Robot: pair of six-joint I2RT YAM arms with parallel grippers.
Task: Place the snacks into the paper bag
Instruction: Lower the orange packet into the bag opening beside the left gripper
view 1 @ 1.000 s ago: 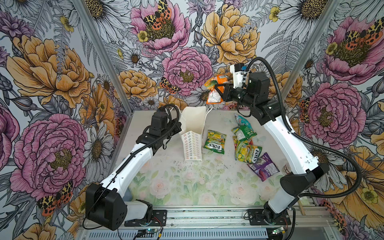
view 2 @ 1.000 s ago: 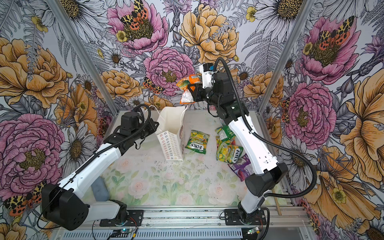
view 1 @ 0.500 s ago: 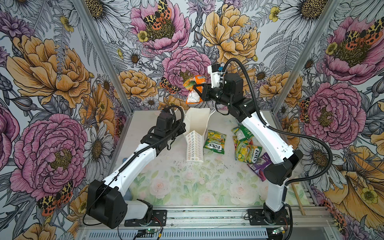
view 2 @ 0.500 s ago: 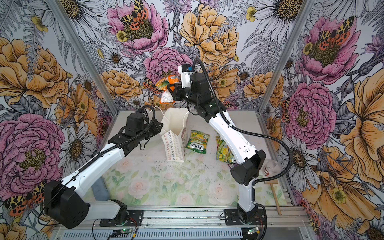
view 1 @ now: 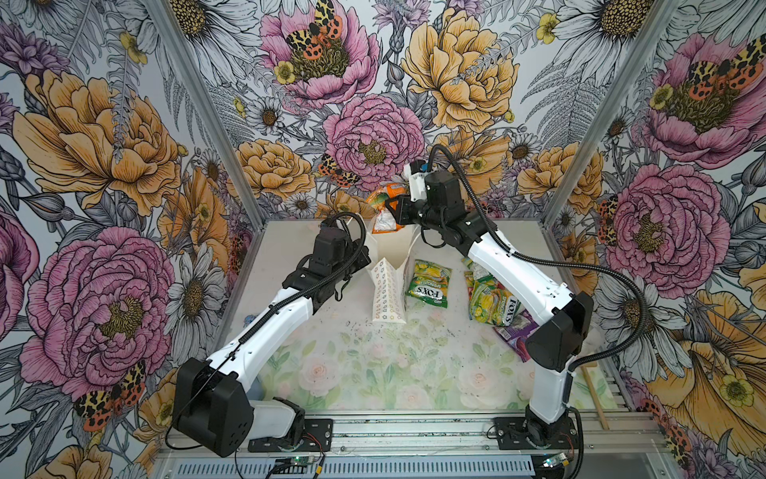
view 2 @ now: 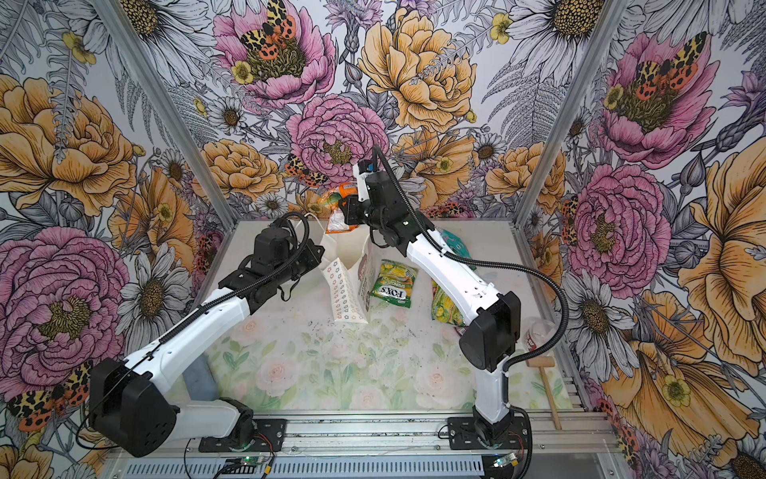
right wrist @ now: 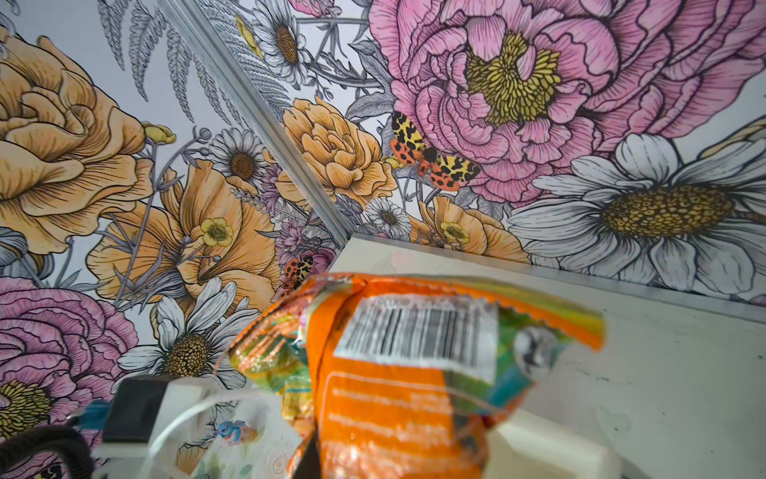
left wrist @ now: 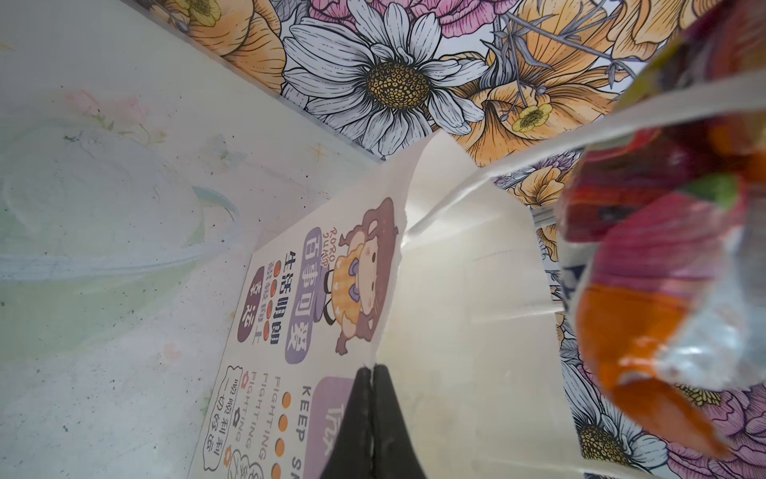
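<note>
Right wrist view is filled by a glossy, crinkly orange packet (right wrist: pixel 393 373) with a barcode label. It hangs from the right gripper (view 1: pixel 391 206), whose jaws pinch its side around mid-height. In both top views that packet hangs over the open mouth of the tall white paper bag (view 1: pixel 387 290) printed with rows of small coloured flower outlines. The bag stands upright towards the back of the pale floral table (view 1: pixel 373 373). The left gripper (left wrist: pixel 372 375) has its black fingers pressed together on the bag's rim, one on the printed outer face and one on the plain inner face, holding the mouth open. Whether the packet's lower end has crossed the rim cannot be told.

Judged from this, the task is somewhere in its early or middle part. The packet in hand is poised for release, not delivered. No view reaches the bag's floor, so whether anything already lies inside cannot be told.

On the table, a green-yellow foil packet marked FOX'S (view 1: pixel 429 284) lies flat just beside the bag. Further right sits a loose heap: another green-yellow packet (view 1: pixel 491 302), a purple packet (view 1: pixel 514 334) partly hidden by the right arm, and a teal packet (view 2: pixel 454 242) behind that arm in a top view. At least four snacks therefore remain to be picked up once this one drops.
</note>
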